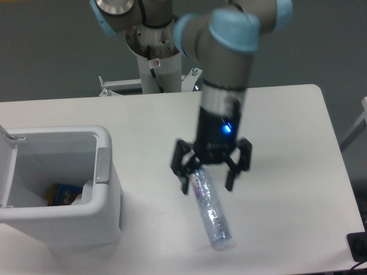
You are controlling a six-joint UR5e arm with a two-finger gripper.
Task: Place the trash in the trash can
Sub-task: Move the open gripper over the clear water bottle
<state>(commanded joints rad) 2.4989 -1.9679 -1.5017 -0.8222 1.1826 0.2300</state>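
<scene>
— Status over the tabletop (275, 126)?

— Gripper (207, 184) high above the cap end of the bottle (210, 209), jaws spread wide, one finger on each side of the neck as seen from above, nothing clamped yet. Bottle lying flat, rest of its length running out below the jaws toward the near edge.

— And the wrapper?

— A pale crumpled scrap, probably the wrapper (87, 190), down inside the trash can (103, 212), well off to the left of the jaws, beside something colourful at the bottom; too small to say more. Lid (6, 172) swung open at the can's far left.

— So how far along?

— About halfway, by the look of it. One piece apparently binned, one left. Still to do: come down, close on the bottle, lift, carry leftward over the open can, release.

— Any snag ahead?

— Possibly. Smooth round plastic, gripped near one end, likely to droop or swing once off the tabletop.
</scene>
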